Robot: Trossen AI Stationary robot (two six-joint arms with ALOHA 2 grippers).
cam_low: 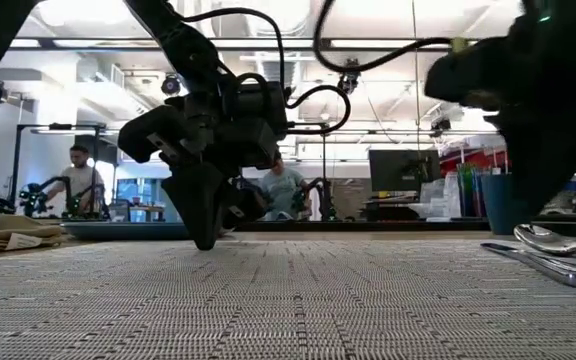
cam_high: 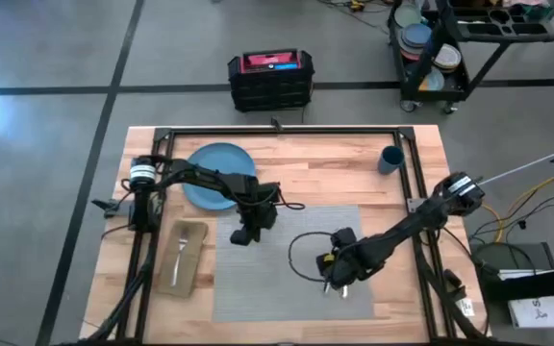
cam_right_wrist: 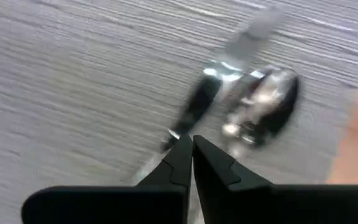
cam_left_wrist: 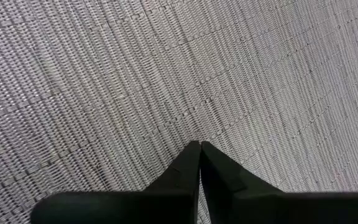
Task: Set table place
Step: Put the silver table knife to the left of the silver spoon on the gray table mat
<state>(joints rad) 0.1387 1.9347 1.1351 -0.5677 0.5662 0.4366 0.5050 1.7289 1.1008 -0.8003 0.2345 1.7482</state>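
Grey woven placemat (cam_high: 287,264) lies flat at the middle of the wooden table (cam_high: 402,192), long side running parallel to the near edge; fine ribbed weave, uniform grey.

Round blue plate (cam_high: 217,176) sits off the mat, on bare wood at the far left, partly under the left arm.

Tan folded napkin (cam_high: 183,257) lies on the wood just left of the mat, silver fork (cam_high: 180,252) resting lengthwise on top of it.

Small dark-blue cup (cam_high: 390,160) stands upright on the wood near the far right corner, well apart from the mat.

Left gripper (cam_left_wrist: 199,144) is over the mat's far left corner, tips pointing down close to the weave, fingers pressed together with nothing between them.

Right gripper (cam_right_wrist: 191,138) is low over the mat's right part, fingers likewise clenched on nothing. Just beyond its tips lie a shiny spoon (cam_right_wrist: 263,102) and a knife (cam_right_wrist: 194,106), side by side on the mat near its right edge; blurred in the wrist view. The low view shows both lying flat on the weave.
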